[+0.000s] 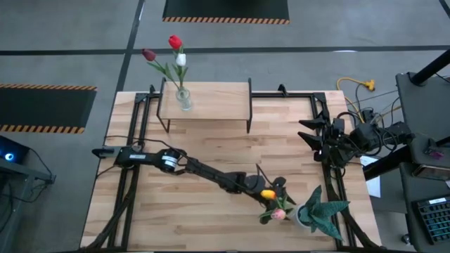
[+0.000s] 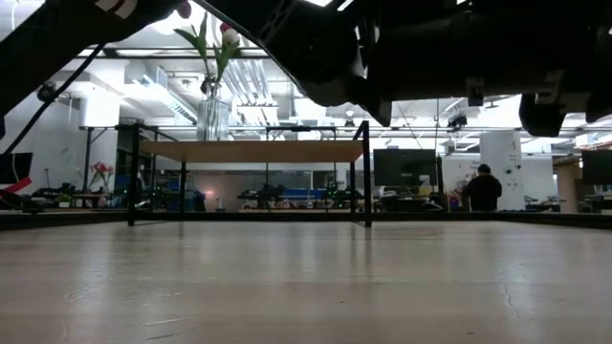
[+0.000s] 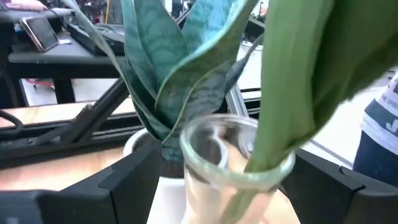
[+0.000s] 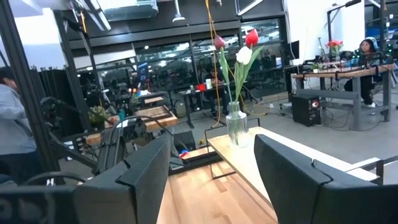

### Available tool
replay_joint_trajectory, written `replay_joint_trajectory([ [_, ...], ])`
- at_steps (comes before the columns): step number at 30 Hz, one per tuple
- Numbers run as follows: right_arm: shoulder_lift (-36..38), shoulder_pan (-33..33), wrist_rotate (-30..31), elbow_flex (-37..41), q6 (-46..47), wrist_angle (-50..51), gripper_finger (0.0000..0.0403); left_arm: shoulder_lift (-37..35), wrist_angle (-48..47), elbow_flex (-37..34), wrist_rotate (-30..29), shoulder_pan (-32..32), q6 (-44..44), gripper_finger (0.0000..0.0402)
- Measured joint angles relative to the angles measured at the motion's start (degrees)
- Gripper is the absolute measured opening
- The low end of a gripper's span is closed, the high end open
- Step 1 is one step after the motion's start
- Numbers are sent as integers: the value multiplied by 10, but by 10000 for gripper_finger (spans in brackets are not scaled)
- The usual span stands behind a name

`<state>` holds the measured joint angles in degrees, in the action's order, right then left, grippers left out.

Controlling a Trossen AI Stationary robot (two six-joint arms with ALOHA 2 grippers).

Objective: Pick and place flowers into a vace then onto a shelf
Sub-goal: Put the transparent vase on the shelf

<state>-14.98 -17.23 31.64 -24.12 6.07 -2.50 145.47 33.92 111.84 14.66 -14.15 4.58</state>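
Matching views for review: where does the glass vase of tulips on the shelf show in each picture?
High view: vase at the shelf's left end, top centre.
Low view: upper left, on the shelf.
Left wrist view: not in it; a different vase shows.
Right wrist view: centre, on the shelf.
Shared landmark: the shelf.

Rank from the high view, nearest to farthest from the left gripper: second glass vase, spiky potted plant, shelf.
1. Second glass vase, between the left gripper's open fingers.
2. Spiky potted plant, just beyond, at the near right corner.
3. Shelf, across the table at the far edge.
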Motion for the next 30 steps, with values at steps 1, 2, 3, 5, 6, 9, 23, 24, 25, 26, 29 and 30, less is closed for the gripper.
replay_joint_trajectory([
  [1,0,0,0,0,-1,0,224,0,0,-1,-1,0,0,290],
  [2,0,0,0,0,-1,0,224,0,0,-3,-1,0,0,287],
  [3,0,0,0,0,-1,0,224,0,1,-5,-1,0,0,282],
  [5,0,0,0,0,-2,0,224,0,1,-8,-1,0,4,267],
  [6,0,0,0,0,-2,0,224,0,1,-9,-1,0,4,258],
  [9,0,0,0,0,-3,0,224,0,0,-6,-1,0,4,222],
  [23,0,0,0,0,-3,1,224,-7,-5,-5,0,6,-13,180],
  [24,0,0,0,0,-2,1,224,-10,-9,-5,0,9,-13,180],
  [25,0,0,0,0,-2,1,224,-14,-12,-5,0,12,-13,180],
  [26,0,0,0,0,-2,1,224,-22,-25,-5,0,15,-13,180],
  [29,0,0,0,0,-9,1,224,-44,-79,-5,-1,26,-13,180],
  [30,0,0,0,0,-17,1,224,-51,-98,-5,0,30,-13,180],
])
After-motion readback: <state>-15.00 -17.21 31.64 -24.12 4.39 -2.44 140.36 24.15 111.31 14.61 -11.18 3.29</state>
